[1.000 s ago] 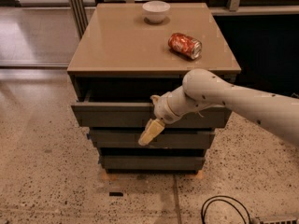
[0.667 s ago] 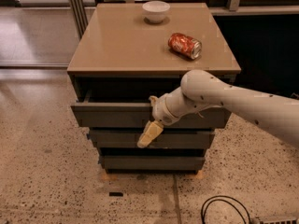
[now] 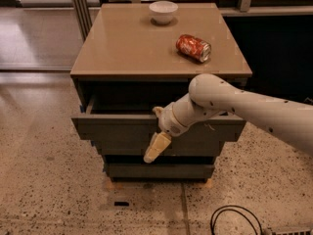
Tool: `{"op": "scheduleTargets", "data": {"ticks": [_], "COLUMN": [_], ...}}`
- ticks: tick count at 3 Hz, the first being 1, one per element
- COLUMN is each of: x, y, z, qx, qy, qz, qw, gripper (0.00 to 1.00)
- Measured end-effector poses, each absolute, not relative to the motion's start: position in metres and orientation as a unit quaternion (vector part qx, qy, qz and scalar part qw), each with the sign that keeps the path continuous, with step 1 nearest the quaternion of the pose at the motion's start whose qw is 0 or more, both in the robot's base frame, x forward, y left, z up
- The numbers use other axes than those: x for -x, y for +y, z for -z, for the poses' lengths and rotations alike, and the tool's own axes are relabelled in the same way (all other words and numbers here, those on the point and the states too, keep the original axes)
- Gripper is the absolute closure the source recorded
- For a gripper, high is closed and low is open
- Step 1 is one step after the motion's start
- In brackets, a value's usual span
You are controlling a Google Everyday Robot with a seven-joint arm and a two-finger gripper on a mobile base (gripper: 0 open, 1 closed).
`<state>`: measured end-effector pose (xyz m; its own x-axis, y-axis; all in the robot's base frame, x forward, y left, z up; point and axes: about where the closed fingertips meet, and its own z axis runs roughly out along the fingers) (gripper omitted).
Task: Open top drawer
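The top drawer (image 3: 117, 129) of the dark grey-brown cabinet stands partly pulled out, with a dark gap between its front and the tabletop overhang. Its interior is in shadow. My gripper (image 3: 155, 148) is at the middle of the drawer's front, its pale tip hanging down over the front face and its wrist at the drawer's upper edge. My white arm (image 3: 244, 106) reaches in from the right. Two narrower drawer fronts (image 3: 161, 170) sit closed below.
A white bowl (image 3: 163, 11) stands at the back of the tan cabinet top (image 3: 127, 48) and a red soda can (image 3: 193, 47) lies on its side at the right. A black cable (image 3: 234, 219) loops on the speckled floor at front right. Dark furniture stands at the right.
The top drawer's front has come a little further out toward the camera, and my gripper has moved with it, slightly lower in view.
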<state>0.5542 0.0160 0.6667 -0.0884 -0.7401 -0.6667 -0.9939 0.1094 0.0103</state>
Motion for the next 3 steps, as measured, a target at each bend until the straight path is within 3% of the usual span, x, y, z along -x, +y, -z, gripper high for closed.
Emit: {"op": "scheduleTargets", "data": {"ticks": [3], "x": [-0.526], "y": [0.022], "z": [-0.663], "qx": [0.622], "qy": [0.695], "qz": [-0.265], "qw": [0.245], "gripper": [0.0]}}
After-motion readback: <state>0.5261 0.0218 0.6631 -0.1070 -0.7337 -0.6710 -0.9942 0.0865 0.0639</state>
